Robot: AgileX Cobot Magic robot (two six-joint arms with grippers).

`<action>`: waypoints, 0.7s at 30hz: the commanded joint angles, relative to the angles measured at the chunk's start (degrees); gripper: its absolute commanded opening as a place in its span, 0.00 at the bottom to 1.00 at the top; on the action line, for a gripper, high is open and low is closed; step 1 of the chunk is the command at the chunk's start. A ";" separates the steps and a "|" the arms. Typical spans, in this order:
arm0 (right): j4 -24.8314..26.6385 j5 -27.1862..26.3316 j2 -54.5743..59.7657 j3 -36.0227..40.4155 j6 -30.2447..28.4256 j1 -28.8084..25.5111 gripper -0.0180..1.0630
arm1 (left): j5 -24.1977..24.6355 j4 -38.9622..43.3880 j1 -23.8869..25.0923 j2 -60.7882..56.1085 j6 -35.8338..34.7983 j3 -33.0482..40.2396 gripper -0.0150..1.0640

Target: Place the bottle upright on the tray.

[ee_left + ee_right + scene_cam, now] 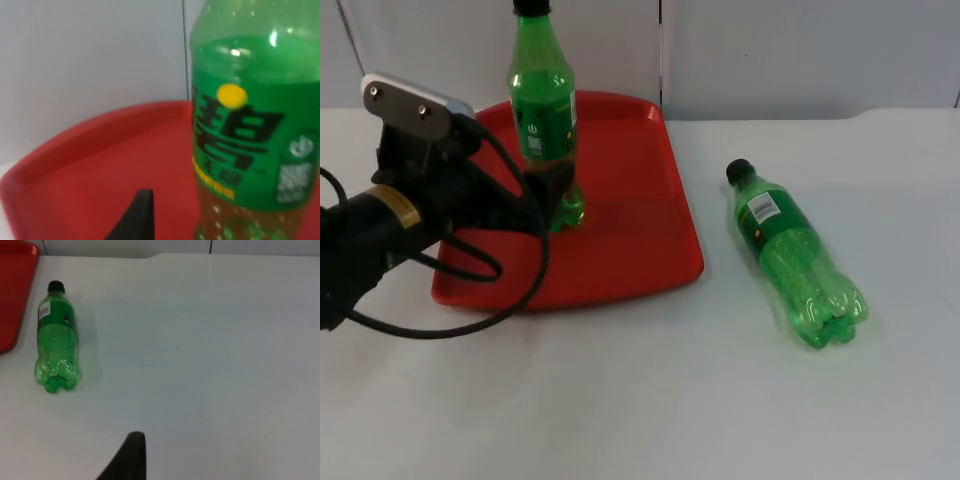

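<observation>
Upright green plastic bottle (544,125) stands on red plastic tray (650,240), left pincer (548,192) at its base; grip can't tell. Second green bottle (794,257) lies on white table (720,400), still to go.

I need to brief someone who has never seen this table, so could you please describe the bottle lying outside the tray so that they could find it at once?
Start at the red tray on the white table; just beside it lies a green plastic bottle with a black cap. Unlike the upright green bottle on the tray by the left gripper, it lies on its side, on the bare table.
</observation>
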 commanded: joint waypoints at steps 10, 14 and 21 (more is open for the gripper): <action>0.31 -0.47 -0.24 0.15 -0.91 -0.24 0.99 | 0.42 -1.10 0.08 -10.05 -0.38 8.29 0.99; 0.31 -0.47 -0.24 0.15 -0.91 -0.24 0.99 | 6.65 -1.10 0.08 -17.40 -1.29 10.98 0.99; 0.31 -0.47 -0.24 0.15 -0.91 -0.24 0.99 | 27.35 -0.02 0.08 -33.63 -7.47 11.62 0.99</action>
